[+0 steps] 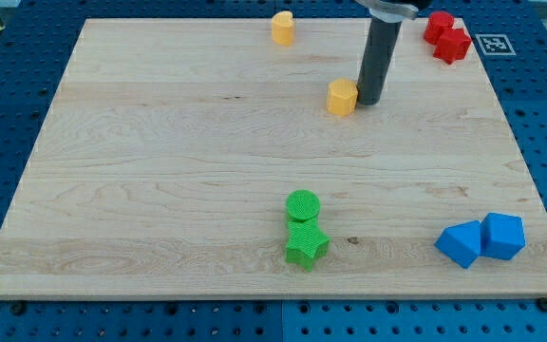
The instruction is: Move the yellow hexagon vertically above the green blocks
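Note:
The yellow hexagon lies on the wooden board in the upper middle of the view. My tip stands just to the hexagon's right, touching or almost touching it. A green round block and a green star-shaped block sit together near the view's bottom, the round one on top, a little left of the hexagon's column. A second yellow block, rounded in shape, stands near the view's top edge.
Two red blocks sit touching at the view's top right. Two blue blocks sit touching at the bottom right. The board rests on a blue pegboard table.

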Controlling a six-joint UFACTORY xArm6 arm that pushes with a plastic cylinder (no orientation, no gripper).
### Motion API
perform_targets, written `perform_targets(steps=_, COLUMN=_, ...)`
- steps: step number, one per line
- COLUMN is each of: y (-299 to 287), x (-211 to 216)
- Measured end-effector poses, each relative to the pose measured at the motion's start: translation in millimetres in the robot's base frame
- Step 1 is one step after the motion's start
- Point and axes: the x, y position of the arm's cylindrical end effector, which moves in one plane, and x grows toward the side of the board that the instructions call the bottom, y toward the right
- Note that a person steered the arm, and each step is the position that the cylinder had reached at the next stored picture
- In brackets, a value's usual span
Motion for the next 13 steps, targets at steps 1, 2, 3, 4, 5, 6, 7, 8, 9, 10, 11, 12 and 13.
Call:
perform_targets(steps=1, y=-2.3, x=-2.7)
perform_targets(steps=2, y=9.7, x=28.7)
perform_targets(steps=3, y=11.1, x=39.8)
perform_targets(steps=4, y=9.4, x=39.8)
perform_targets(steps=5, y=-4.2, x=37.4)
perform_targets(steps=6, y=-15.0, x=19.6)
perform_targets(steps=7, y=-23.3, x=-1.5)
perform_targets(steps=8, y=-32.6, x=-4.6)
perform_targets(steps=9, y=-33.6, x=6.2)
perform_targets(steps=10, y=-35.1, x=6.2)
perform_targets(steps=11, y=-55.9, x=6.2)
perform_targets(steps=12, y=-84.0, x=1.3)
perform_targets(steps=13, y=-100.4, x=-24.2)
